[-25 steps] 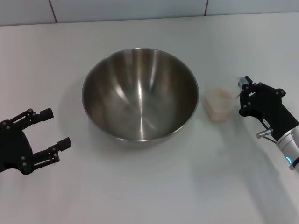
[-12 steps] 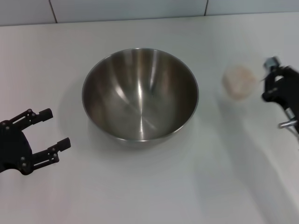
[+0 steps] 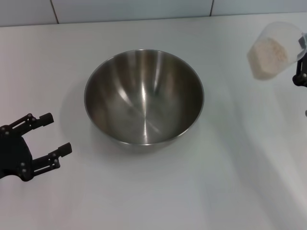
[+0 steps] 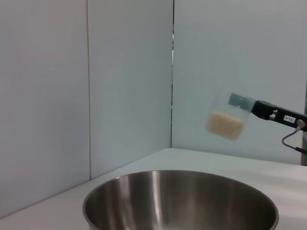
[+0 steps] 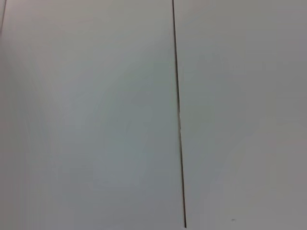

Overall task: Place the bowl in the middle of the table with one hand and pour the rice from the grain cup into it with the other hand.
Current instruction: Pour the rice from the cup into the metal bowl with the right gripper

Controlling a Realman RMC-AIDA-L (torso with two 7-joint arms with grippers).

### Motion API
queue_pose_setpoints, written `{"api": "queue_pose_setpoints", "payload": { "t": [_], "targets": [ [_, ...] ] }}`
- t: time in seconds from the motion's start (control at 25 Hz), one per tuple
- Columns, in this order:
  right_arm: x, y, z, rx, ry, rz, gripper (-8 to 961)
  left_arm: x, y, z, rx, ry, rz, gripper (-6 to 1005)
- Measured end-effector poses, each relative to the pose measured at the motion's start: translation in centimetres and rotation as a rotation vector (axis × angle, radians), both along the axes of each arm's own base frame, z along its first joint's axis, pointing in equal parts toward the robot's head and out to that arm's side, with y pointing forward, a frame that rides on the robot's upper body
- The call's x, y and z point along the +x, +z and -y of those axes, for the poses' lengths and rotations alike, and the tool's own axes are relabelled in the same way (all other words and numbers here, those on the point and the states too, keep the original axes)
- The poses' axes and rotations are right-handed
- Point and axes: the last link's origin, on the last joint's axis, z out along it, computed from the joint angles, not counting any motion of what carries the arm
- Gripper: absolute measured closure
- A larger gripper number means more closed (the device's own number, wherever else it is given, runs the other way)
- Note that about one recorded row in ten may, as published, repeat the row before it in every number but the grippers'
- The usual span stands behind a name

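Head view shows the bowl (image 3: 144, 96) standing upright on the table (image 3: 144, 191), about midway across the white top, its brushed steel inside bare of any grains. Every other thing is placed from this bowl. To its right and farther back, well apart from its rim, the grain cup (image 3: 274, 50) hangs in the air above the tabletop, tilted, with the rice (image 3: 269, 57) lying as a pale mass in its lower part. The right gripper (image 3: 301, 67) shows only as a dark sliver at the picture's edge, touching the cup's far side; it grips the cup, though how far its fingers are closed around it cannot be seen. To the bowl's left and nearer the robot, apart from the rim, the left gripper (image 3: 48, 134) rests low over the table with its two black fingers spread wide and nothing between them.

From the left wrist view, the bowl's rim (image 4: 180, 175) fills the foreground, and beyond it the cup (image 4: 228, 117) floats higher than the rim against a pale panelled wall (image 4: 120, 72), held at the end of the right arm's dark finger. Nothing stands between the cup and the bowl.

Right wrist view shows only a pale wall panel with one thin dark seam (image 5: 178, 115).
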Motion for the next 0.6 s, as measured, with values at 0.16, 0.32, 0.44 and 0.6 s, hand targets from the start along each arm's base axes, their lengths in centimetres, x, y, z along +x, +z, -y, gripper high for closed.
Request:
{"api": "queue_pose_setpoints", "payload": {
  "t": [0.16, 0.32, 0.44, 0.6],
  "targets": [
    [-0.2, 0.0, -0.2, 0.000, 0.007, 0.000, 935, 0.0, 0.0, 0.1, -0.002, 0.003, 0.003, 186],
    [-1.1, -0.3, -1.0, -0.032, 0.056, -0.004, 935, -0.1, 0.0, 0.2, -0.002, 0.004, 0.002, 186],
    [-3.1, -1.0, -2.4, -0.147, 0.181, -0.004, 935, -0.1, 0.0, 0.2, 0.000, 0.003, 0.001, 186],
    [-5.4, -2.2, -3.9, -0.291, 0.303, 0.016, 935, -0.1, 0.0, 0.2, 0.001, 0.003, -0.001, 186]
  ]
}}
